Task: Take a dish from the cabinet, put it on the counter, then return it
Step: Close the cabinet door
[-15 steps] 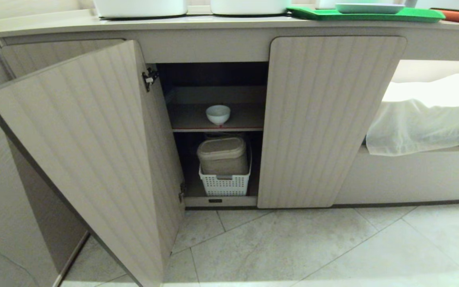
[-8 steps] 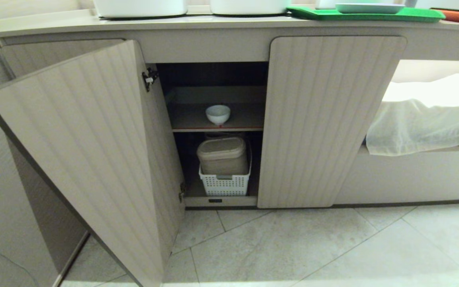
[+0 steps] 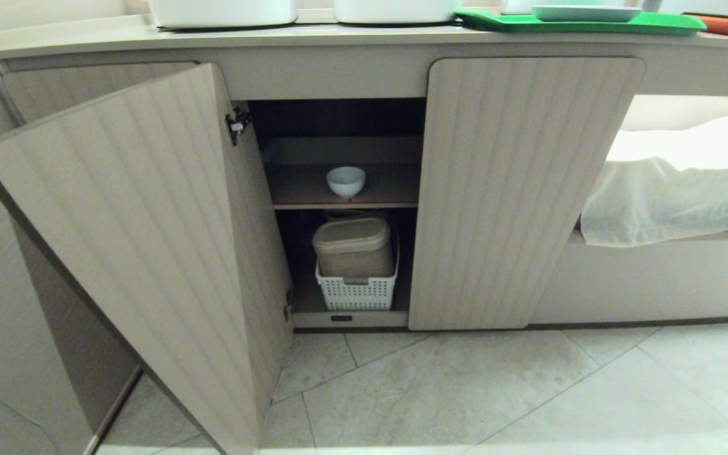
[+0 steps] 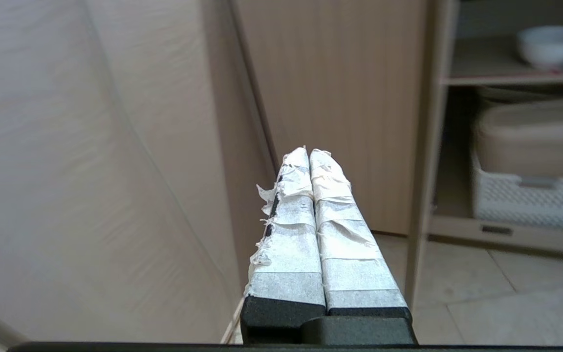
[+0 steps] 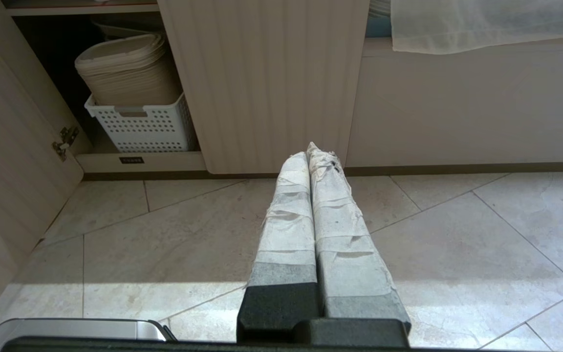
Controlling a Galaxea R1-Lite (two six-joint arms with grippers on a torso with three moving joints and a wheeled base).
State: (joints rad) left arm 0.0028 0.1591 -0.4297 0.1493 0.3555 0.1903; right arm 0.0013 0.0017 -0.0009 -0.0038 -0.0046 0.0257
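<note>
Bowl [image 3: 345, 181] sits on the shelf [image 3: 304, 189]; our left gripper [image 4: 309, 152], fingers pressed together, should spread before reaching past the door [image 3: 143, 240].

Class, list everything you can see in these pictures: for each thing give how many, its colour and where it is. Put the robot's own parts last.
dish: one, white, on cabinet's inner shelf
cabinet: one, beige, left door open, right door shut
counter: one, pale beige, above cabinet
basket: one, white, below shelf, holding beige lidded container
containers: four, white, on counter
tray: one, green, on counter, pale plate on it
cloth: one, white, right of cabinet
left gripper: shut, before open door
right gripper: shut, over floor
</note>
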